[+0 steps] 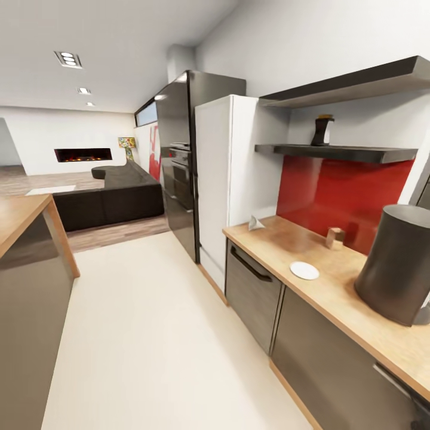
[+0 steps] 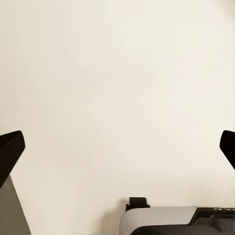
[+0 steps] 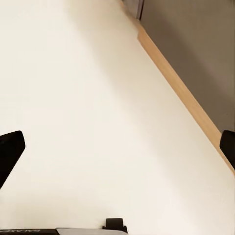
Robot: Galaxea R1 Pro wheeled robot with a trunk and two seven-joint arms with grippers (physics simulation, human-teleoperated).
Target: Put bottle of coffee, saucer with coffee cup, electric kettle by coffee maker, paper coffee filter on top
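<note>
The bottle of coffee [image 1: 322, 130] is standing upright on the kitchen shelf [image 1: 340, 153], up at about one o'clock in the head view, its long axis vertical. Below it the desk [image 1: 280, 239] is running away along the right wall, carrying the coffee maker [image 1: 399, 263] at four o'clock, the saucer [image 1: 304, 270] just ahead of it, and a small tan object, probably the coffee cup [image 1: 334, 237], near the red backsplash [image 1: 340, 191]. Both arms are hanging low: each wrist camera is looking down at the pale floor [image 3: 88, 98], the right one also catching the cabinet's wooden plinth [image 3: 181, 88], so the right arm is judged nearer the shelf. The left gripper [image 2: 117, 147] and right gripper [image 3: 117, 147] are both showing their fingers [image 3: 11, 152] spread wide apart, holding and touching nothing
</note>
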